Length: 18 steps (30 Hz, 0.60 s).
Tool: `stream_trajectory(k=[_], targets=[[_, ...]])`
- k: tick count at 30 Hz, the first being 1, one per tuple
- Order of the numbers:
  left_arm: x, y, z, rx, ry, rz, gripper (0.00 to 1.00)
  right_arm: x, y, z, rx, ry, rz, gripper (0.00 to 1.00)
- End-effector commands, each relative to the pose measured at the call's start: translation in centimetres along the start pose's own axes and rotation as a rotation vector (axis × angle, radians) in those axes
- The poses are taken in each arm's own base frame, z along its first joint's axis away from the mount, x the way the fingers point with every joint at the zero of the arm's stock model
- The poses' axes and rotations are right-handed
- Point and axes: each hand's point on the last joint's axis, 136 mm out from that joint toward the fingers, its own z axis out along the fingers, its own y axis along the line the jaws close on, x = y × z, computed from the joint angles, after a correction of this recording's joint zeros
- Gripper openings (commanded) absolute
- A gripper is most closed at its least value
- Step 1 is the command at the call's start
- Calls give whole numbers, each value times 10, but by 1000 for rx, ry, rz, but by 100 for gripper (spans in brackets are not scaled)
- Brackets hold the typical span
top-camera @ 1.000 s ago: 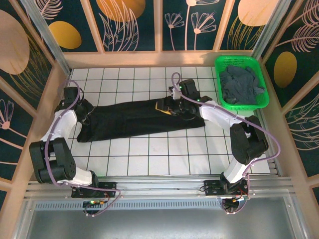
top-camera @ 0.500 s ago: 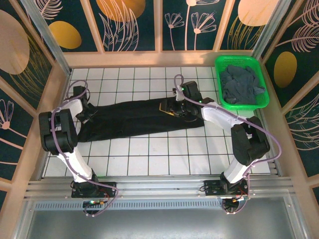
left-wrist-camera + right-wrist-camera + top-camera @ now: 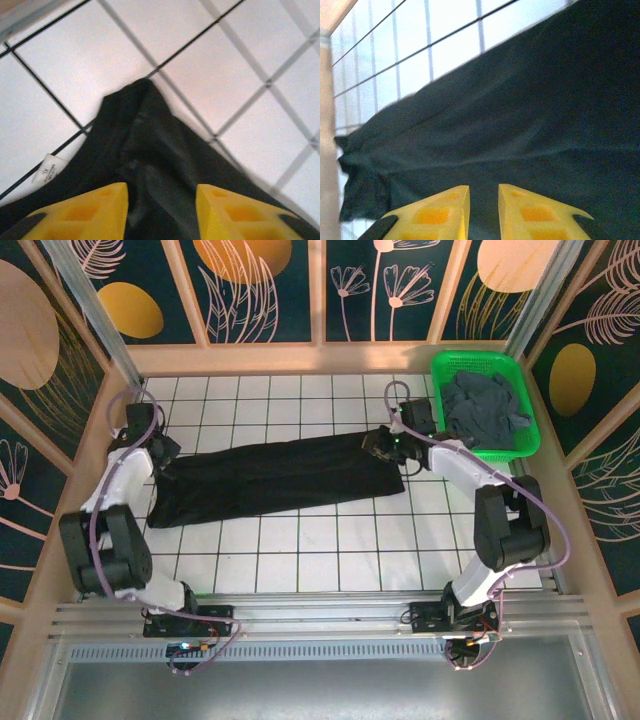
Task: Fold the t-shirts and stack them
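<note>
The black t-shirt (image 3: pixel 275 478) lies as a long folded strip across the white tiled table (image 3: pixel 300 560). At its left end my left gripper (image 3: pixel 160 450) hovers open, its jaws (image 3: pixel 161 202) straddling a bunched cloth corner, with a small white label (image 3: pixel 50 169) beside them. My right gripper (image 3: pixel 385 445) is at the strip's far right corner, and its jaws (image 3: pixel 484 202) stand close together above the black cloth (image 3: pixel 520 115). The slate blue-grey t-shirt (image 3: pixel 485 408) sits crumpled in the basket.
A green plastic basket (image 3: pixel 443 445) stands at the back right corner. Wooden rails and patterned panels wall in the table on three sides. Bare tiles stretch in front of the strip toward the arm bases.
My right gripper slid right along the strip from its middle to the right end. My left gripper shifted slightly back at the left end.
</note>
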Motion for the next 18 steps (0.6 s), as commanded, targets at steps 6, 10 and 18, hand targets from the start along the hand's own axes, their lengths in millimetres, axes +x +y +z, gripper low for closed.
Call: stream_trajectory(k=[6, 10, 18], targets=[[87, -55, 27, 154, 263, -141, 24, -25, -41, 47, 172, 54, -53, 19], [108, -51, 57, 114, 323, -174, 19, -27, -60, 69, 249, 83, -42, 19], [137, -48, 112, 23, 409, -111, 17, 11, -122, 71, 497, 181, 17, 17]])
